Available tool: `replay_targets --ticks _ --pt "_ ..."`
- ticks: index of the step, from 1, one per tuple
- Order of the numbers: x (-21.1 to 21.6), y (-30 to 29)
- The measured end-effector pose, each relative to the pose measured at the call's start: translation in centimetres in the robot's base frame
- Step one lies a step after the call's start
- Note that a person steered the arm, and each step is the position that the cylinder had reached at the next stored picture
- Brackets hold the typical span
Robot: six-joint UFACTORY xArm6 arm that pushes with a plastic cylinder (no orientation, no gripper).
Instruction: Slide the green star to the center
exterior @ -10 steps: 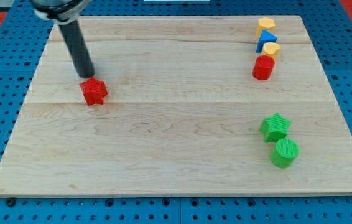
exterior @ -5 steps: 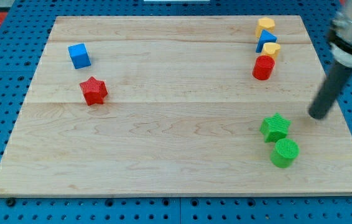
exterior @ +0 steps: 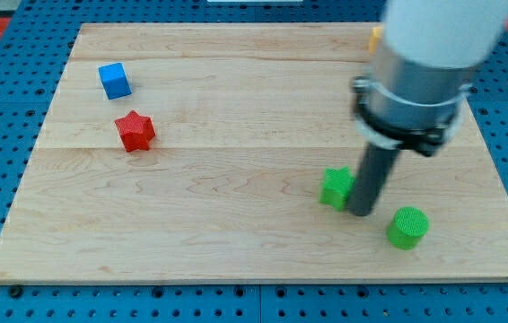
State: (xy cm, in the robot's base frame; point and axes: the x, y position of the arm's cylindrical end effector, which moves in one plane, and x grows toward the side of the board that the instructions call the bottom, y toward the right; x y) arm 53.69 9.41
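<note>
The green star (exterior: 334, 187) lies on the wooden board (exterior: 236, 224), right of the middle and a little below it. My tip (exterior: 360, 212) stands right against the star's right side, partly covering it. The rod rises from there to the arm's big grey and white body (exterior: 420, 63) at the view's top right.
A green cylinder (exterior: 408, 226) sits just right of my tip, lower down. A red star (exterior: 135, 131) and a blue cube (exterior: 114, 80) lie at the left. A yellow block (exterior: 375, 37) peeks out behind the arm at the top right; other blocks there are hidden.
My tip swung from the red star at the left to the board's right edge, then came in against the green star. The star has slid left, away from the green cylinder.
</note>
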Motion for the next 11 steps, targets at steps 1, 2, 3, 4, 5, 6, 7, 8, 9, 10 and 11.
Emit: replay_targets --ticks 1,2,3,4,5,6,7,8,9,10,11 --pt "-2.2 -1.2" --pt "-6.6 -4.9" --pt "-7.1 -6.4" --pt "-7.2 -0.1" --pt "-8.0 -0.4" --pt "-10.8 -4.9" --pt "-9.9 -1.5" --pt "-11.1 8.7" --pt "-15.7 12.7" --pt "-18.7 12.7" --pt "-18.5 5.8"
